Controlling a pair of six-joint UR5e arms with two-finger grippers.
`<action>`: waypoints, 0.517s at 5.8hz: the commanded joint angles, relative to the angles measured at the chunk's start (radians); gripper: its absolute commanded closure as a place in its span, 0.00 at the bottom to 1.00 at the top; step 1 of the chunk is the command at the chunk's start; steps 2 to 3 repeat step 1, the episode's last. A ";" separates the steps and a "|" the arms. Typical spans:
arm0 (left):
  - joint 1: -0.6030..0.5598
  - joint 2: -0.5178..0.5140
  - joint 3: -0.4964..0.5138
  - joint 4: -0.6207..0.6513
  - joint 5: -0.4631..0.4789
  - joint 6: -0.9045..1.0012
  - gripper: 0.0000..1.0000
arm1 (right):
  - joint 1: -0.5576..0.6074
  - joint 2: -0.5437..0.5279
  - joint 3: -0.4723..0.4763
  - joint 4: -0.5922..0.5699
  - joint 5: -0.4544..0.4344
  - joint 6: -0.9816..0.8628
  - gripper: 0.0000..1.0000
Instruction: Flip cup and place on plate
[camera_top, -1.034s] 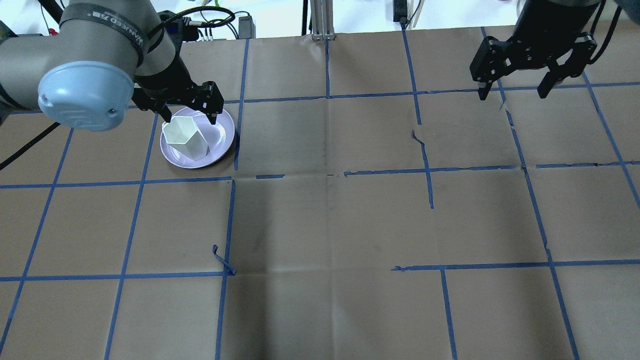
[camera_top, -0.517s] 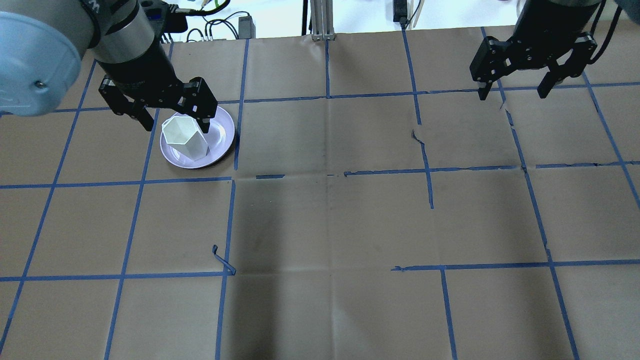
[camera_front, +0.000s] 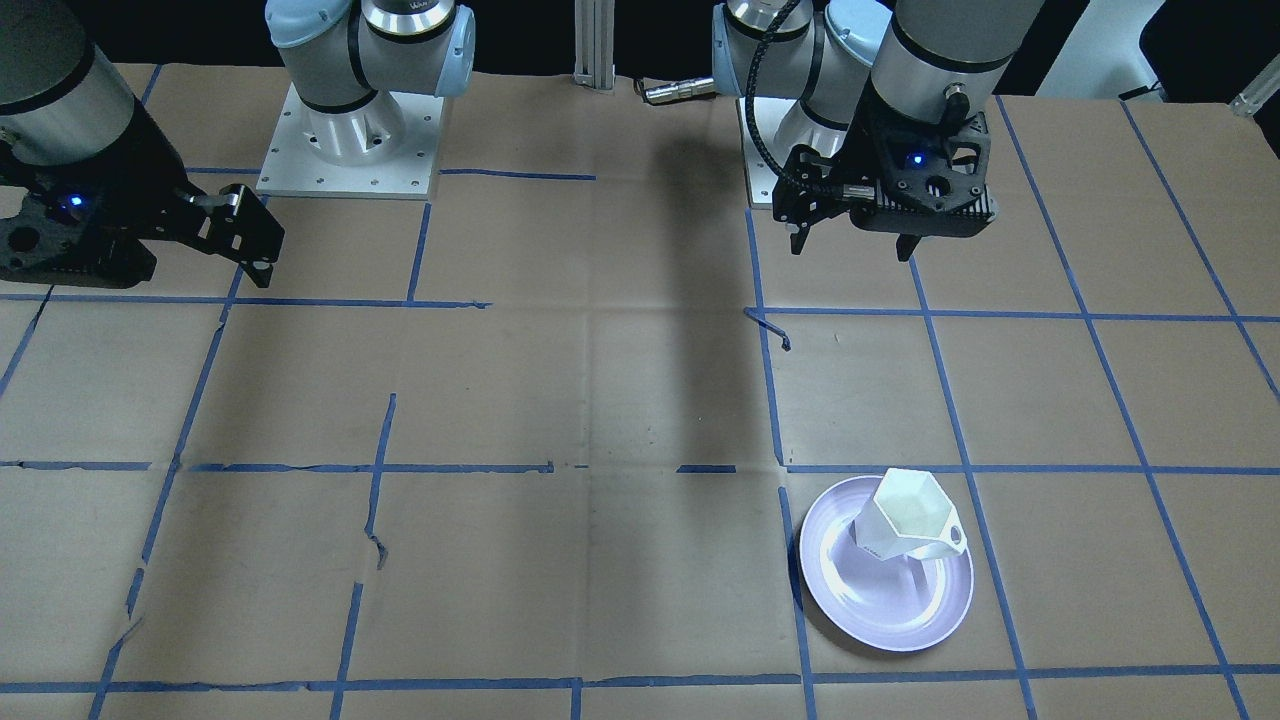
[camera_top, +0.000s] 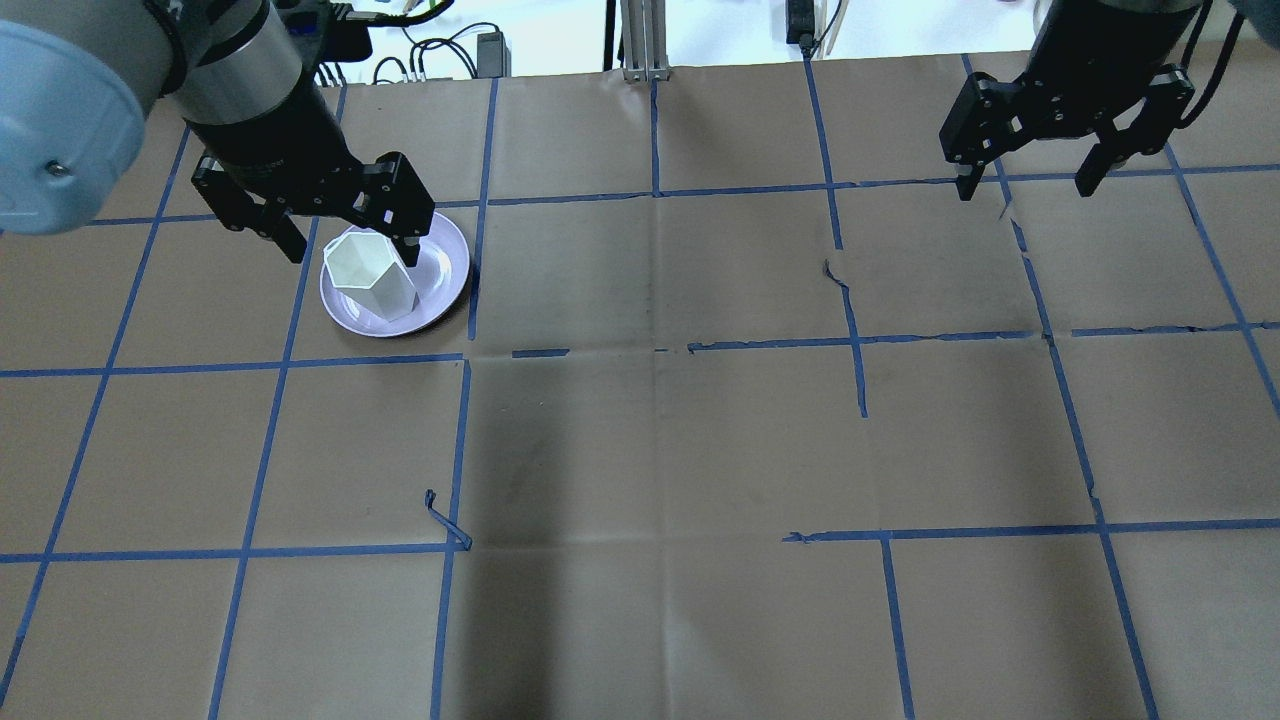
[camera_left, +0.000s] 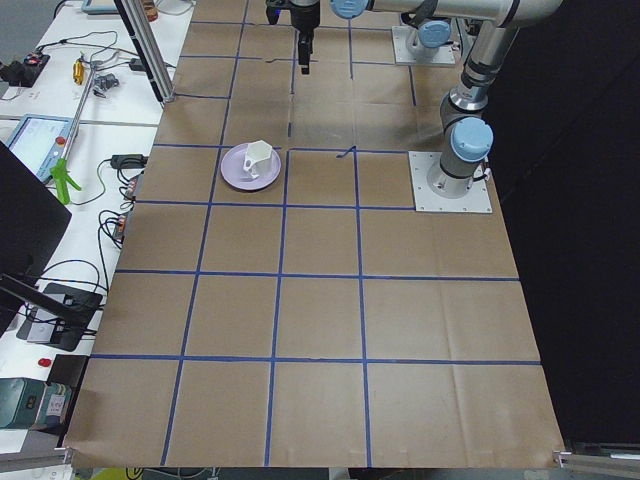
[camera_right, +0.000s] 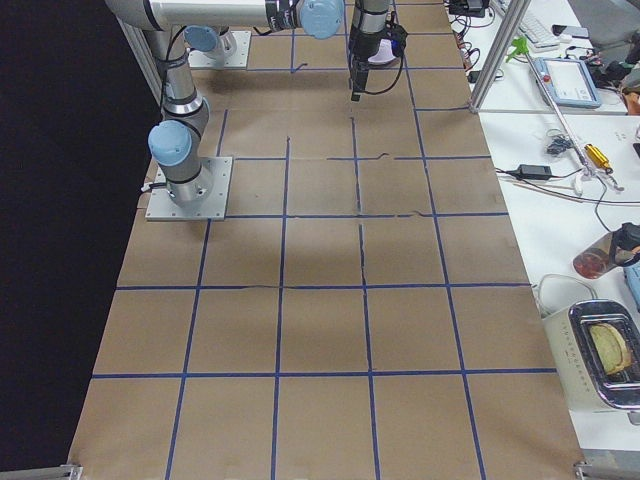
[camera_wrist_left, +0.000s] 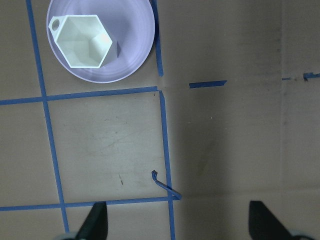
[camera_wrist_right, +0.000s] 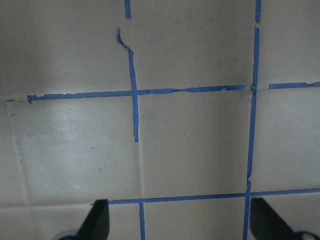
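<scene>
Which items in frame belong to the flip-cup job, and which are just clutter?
Job:
cup, opening up, on the plate
plate
left end effector, open, raised clear of the cup

Clutter:
peeled tape curl
tablet
green clamp

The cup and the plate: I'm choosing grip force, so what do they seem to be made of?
The cup: probably ceramic with a soft satin white finish. It has crisp facets, a thick rim and even, dull shading. Hard plastic can't be ruled out.
The plate: probably glazed ceramic. Its pale lavender surface is glossy, with bright highlights and a faint reflection of the cup. Melamine would look similar.
</scene>
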 joint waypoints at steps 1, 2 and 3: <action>0.000 0.002 -0.001 -0.001 -0.016 0.000 0.02 | 0.000 0.000 0.000 0.000 0.000 0.000 0.00; 0.000 0.002 -0.001 -0.001 -0.016 0.000 0.02 | 0.000 0.000 0.000 0.000 0.000 0.000 0.00; 0.000 0.002 -0.001 -0.001 -0.016 0.000 0.02 | 0.000 0.000 0.000 0.000 0.000 0.000 0.00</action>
